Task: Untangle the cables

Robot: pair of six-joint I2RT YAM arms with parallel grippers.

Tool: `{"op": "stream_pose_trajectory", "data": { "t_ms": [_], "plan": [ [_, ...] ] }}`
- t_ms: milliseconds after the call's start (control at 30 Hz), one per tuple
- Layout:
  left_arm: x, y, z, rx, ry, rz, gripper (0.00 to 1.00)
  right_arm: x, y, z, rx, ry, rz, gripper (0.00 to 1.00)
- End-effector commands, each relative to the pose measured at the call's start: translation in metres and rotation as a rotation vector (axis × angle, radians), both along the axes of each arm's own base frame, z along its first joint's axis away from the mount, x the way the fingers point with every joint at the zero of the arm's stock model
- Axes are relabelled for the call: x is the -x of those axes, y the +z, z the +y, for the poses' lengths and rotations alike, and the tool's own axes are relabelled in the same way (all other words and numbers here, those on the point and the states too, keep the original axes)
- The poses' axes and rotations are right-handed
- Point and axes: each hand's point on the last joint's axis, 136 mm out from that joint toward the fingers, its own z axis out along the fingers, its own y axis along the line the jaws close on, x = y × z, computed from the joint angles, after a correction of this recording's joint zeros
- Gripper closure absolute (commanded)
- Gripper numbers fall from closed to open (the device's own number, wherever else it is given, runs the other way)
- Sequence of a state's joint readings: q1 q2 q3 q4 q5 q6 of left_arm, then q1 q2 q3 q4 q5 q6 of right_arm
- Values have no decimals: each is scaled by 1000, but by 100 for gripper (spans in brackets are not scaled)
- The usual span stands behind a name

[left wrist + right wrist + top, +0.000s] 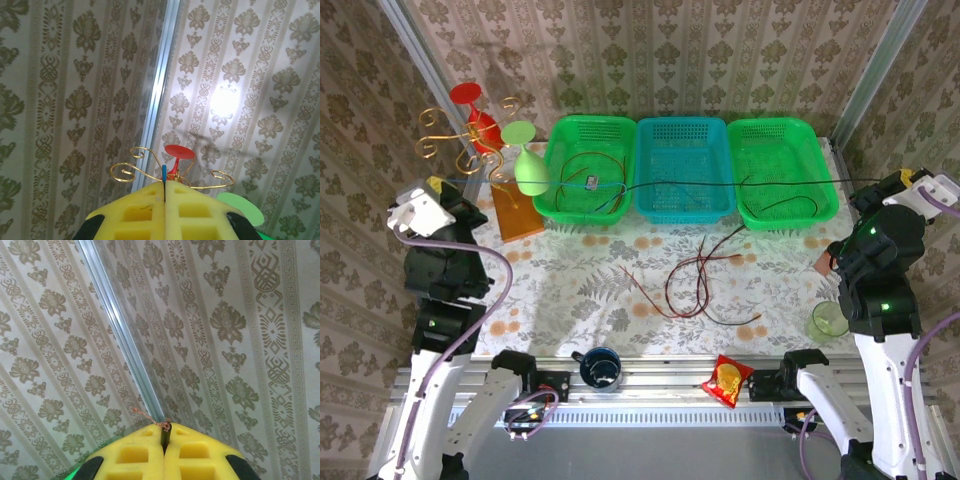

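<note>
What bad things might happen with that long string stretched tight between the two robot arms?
1. The dark cable is taut between the shut left tool and right tool. An end might slip out of the pads.
2. It passes right by the green goblet and might tip it.
3. It crosses the left green basket, where a red cable lies, and might snag that.

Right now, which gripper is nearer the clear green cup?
Right. The right gripper, gripping the stretched cable, is just beyond the cup; the left gripper, on its other end, is far left.
</note>
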State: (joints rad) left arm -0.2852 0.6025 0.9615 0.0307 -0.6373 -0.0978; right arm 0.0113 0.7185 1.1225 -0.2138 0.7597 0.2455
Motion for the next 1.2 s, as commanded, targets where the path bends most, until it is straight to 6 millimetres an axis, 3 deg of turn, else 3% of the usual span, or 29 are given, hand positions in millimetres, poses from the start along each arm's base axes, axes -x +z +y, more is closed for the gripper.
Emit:
{"op": "stream_pose_trajectory", "data": {
  "t_ms": [0, 367, 633, 933, 1167],
  "plan": [
    [9, -2, 15, 27, 74, -21, 100, 9, 1, -8, -29, -40, -46, 100],
    [11, -26, 31, 116, 124, -4, 100, 6, -25, -20, -100, -52, -33, 100],
    [16, -21, 36, 130, 126, -22, 100, 4, -45, -29, -148, -63, -12, 100],
    [-13, -22, -8, 193, -160, -4, 100, -15, -54, -15, -191, 61, 6, 100],
    [-25, 6, -37, 151, -302, -9, 100, -15, -41, -9, -170, 101, -2, 100]
  ]
}}
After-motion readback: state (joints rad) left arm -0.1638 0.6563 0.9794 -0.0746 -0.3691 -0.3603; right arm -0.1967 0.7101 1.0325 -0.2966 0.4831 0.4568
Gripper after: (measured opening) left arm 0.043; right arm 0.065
